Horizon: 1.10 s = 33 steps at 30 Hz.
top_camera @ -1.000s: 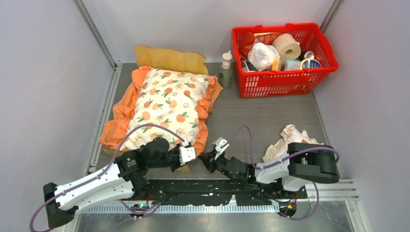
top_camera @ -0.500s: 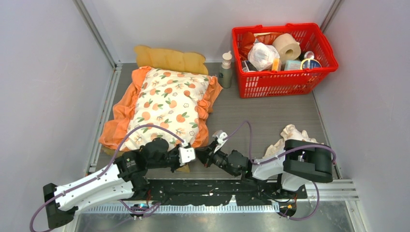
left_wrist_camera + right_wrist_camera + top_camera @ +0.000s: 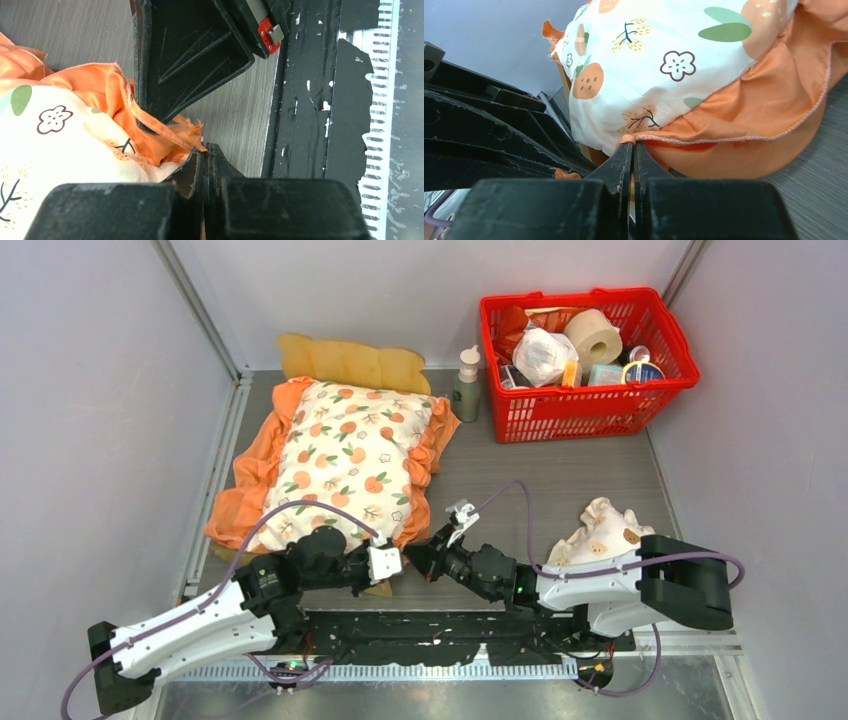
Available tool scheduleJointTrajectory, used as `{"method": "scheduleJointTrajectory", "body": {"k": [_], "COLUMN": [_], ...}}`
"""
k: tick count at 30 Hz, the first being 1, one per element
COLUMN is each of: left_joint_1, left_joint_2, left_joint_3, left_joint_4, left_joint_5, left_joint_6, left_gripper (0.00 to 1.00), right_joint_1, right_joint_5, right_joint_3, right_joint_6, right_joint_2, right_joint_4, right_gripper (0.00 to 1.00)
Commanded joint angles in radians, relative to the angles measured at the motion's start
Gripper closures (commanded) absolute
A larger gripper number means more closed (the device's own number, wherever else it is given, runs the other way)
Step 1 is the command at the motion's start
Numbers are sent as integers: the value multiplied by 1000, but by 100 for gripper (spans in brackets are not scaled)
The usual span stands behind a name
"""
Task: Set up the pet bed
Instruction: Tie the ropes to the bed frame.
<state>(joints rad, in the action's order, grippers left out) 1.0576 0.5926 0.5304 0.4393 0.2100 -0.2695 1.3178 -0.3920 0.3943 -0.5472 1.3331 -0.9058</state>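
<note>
The pet bed shows only its wavy light-wood headboard (image 3: 350, 362) at the back left and a bit of wood by the near corner; the rest is hidden under the cream orange-print cushion (image 3: 350, 455) with orange ruffles. My left gripper (image 3: 397, 568) and right gripper (image 3: 420, 558) meet at the cushion's near right corner. In the left wrist view the left gripper (image 3: 206, 150) is shut with the orange ruffle's hem (image 3: 165, 131) at its tip. In the right wrist view the right gripper (image 3: 632, 146) is shut on the ruffle's edge (image 3: 734, 135).
A small cream frilled pillow (image 3: 600, 533) lies at the near right beside the right arm. A red basket (image 3: 585, 408) of several items stands at the back right, with a pump bottle (image 3: 466, 385) to its left. Grey walls close in both sides.
My right gripper has risen a little at the cushion's near right corner, and its arm has swung out to the right, uncovering more of the small pillow. The left arm has barely moved.
</note>
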Motion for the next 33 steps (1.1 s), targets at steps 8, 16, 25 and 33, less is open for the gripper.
{"method": "scheduleJointTrajectory", "body": {"k": [8,16,25,33], "left_joint_1": [1,2,2,1], "left_joint_2": [-14,-23,-36,-36], "left_joint_3": [43,36,17,22], "left_joint_4": [-100,-102,-115,-101], "left_joint_5": [47,49,61,44], "left_joint_6": [-30,-33,-48,-62], "left_gripper": [100,100,100,100], "right_joint_1": [-23,-34,-35,-50], "right_joint_5": [43,93,30,-20], "right_joint_3": [56,79,74,43], "right_joint_6": [-114,-225,-305,-247], "right_joint_2": [-58,93,230,194], "right_joint_4": [138,-107,-278,-248], "right_gripper": [95,95,95,95]}}
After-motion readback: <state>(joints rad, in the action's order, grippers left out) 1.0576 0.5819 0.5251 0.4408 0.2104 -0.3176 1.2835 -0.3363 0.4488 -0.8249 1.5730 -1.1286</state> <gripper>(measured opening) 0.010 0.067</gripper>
